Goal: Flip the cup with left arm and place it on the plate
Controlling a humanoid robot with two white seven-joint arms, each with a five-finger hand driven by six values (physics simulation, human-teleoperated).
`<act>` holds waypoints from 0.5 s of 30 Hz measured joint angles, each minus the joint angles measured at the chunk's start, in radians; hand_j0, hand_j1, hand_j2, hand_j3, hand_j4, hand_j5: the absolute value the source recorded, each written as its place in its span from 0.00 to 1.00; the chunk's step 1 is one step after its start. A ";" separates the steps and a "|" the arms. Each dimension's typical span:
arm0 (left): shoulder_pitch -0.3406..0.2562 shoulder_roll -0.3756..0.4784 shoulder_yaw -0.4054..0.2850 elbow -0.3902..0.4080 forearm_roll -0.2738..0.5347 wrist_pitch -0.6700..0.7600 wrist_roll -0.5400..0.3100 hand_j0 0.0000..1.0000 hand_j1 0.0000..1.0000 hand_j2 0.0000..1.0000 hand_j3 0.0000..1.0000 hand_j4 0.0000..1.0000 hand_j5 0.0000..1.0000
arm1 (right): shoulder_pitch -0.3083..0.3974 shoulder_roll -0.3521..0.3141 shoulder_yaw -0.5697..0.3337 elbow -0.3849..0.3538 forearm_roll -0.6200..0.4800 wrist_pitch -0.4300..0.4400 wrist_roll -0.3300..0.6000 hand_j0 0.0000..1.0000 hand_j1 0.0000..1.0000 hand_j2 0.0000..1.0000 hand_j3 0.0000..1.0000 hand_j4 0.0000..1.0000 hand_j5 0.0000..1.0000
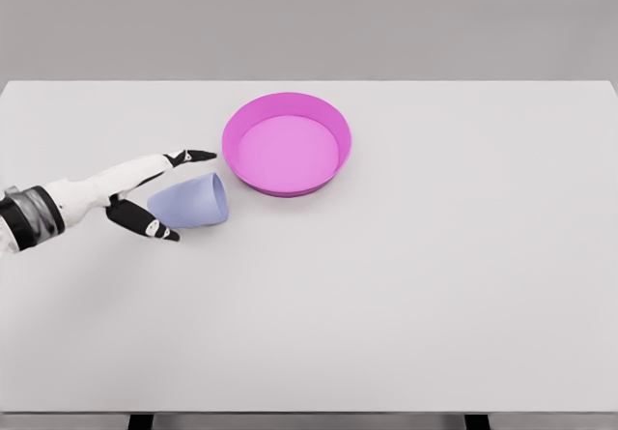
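Note:
A pale lavender cup lies on its side on the white table, its mouth facing right toward the plate. The pink plate with a raised rim stands just up and right of the cup. My left hand reaches in from the left edge, its fingers spread on either side of the cup's base: one fingertip sits above the cup, another below it. The fingers look close to the cup but not closed around it. My right arm is out of view.
The white table stretches wide to the right and front of the plate. Its far edge runs just behind the plate, its front edge along the bottom of the view.

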 measured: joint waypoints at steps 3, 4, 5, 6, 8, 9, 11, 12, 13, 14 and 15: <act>0.003 -0.008 0.001 0.000 -0.017 0.056 -0.002 1.00 1.00 1.00 1.00 1.00 1.00 | 0.000 0.000 0.000 0.000 0.000 0.000 0.000 1.00 1.00 1.00 1.00 1.00 1.00; 0.003 -0.014 0.001 0.000 -0.023 0.070 -0.002 1.00 1.00 1.00 1.00 1.00 1.00 | 0.000 0.000 0.000 0.000 0.000 0.000 0.000 1.00 1.00 1.00 1.00 1.00 1.00; 0.002 -0.018 0.001 0.000 -0.029 0.082 -0.003 1.00 1.00 1.00 1.00 1.00 1.00 | 0.000 0.000 0.000 0.000 0.000 0.000 0.000 1.00 1.00 1.00 1.00 1.00 1.00; 0.000 -0.022 0.001 0.000 -0.035 0.090 -0.003 1.00 1.00 1.00 1.00 1.00 1.00 | 0.002 0.000 0.000 0.000 0.000 0.000 0.000 1.00 1.00 1.00 1.00 1.00 1.00; 0.002 -0.039 0.001 0.000 -0.045 0.100 -0.004 1.00 1.00 1.00 1.00 1.00 1.00 | 0.000 0.000 0.000 0.000 0.000 0.000 0.000 1.00 1.00 1.00 1.00 1.00 1.00; 0.002 -0.047 0.001 0.000 -0.048 0.103 -0.004 1.00 1.00 1.00 1.00 1.00 1.00 | 0.000 0.000 0.000 0.000 0.000 0.000 0.000 1.00 1.00 1.00 1.00 1.00 1.00; 0.000 -0.056 0.001 0.000 -0.051 0.106 -0.004 1.00 1.00 1.00 1.00 1.00 1.00 | 0.000 0.000 0.000 0.000 0.000 0.000 0.000 1.00 1.00 1.00 1.00 1.00 1.00; 0.000 -0.059 0.001 0.000 -0.052 0.107 -0.003 1.00 1.00 1.00 1.00 1.00 1.00 | 0.000 0.000 0.000 0.000 0.000 0.000 0.000 1.00 1.00 1.00 1.00 1.00 1.00; 0.000 -0.061 0.000 0.000 -0.053 0.108 -0.003 1.00 1.00 1.00 1.00 1.00 1.00 | 0.000 0.000 0.000 0.000 0.000 0.000 0.000 1.00 1.00 1.00 1.00 1.00 1.00; 0.000 -0.063 0.000 0.000 -0.054 0.108 -0.003 1.00 1.00 1.00 1.00 1.00 1.00 | 0.002 0.000 0.000 0.000 0.000 0.000 0.000 1.00 1.00 1.00 1.00 1.00 1.00; -0.002 -0.064 0.000 0.000 -0.054 0.109 -0.003 1.00 1.00 1.00 1.00 1.00 1.00 | 0.000 0.000 0.000 0.000 0.000 0.000 0.000 1.00 1.00 1.00 1.00 1.00 1.00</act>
